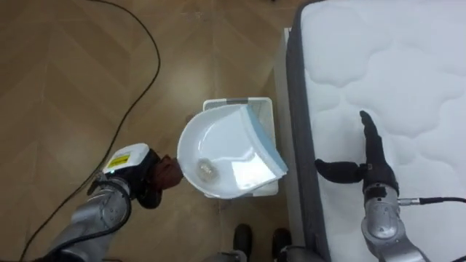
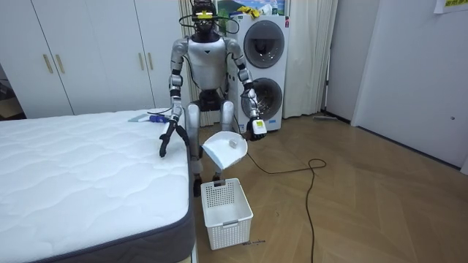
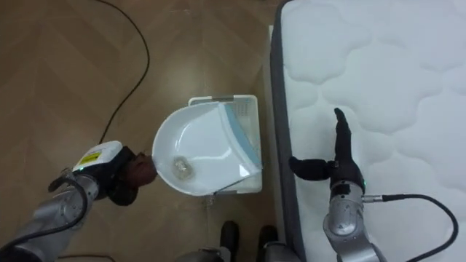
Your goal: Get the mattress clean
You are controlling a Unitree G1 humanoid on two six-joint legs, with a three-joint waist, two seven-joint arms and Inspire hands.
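the white dustpan (image 1: 226, 156) hangs just over the white basket (image 1: 262, 109) on the floor beside the bed (image 1: 393, 65), its pale blue lip turned toward the mattress; the left hand (image 1: 156, 175) has its fingers curled round the handle at the pan's far side, and that looks the right place to hold it, since the pan seems to be light, stiff, smooth plastic that would tip easily from the handle; inside lies a small crumpled scrap (image 1: 207, 169), probably near weightless and likely to slide out on a modest tilt, or blow off if the pan is jerked; the right hand (image 1: 371, 156) is over the mattress edge with fingers straight and thumb spread, holding nothing; counted: one dustpan, one scrap in it, one basket, one bed; in the room view one small blue object (image 2: 150, 117) lies on the far edge of the mattress, too small to name.
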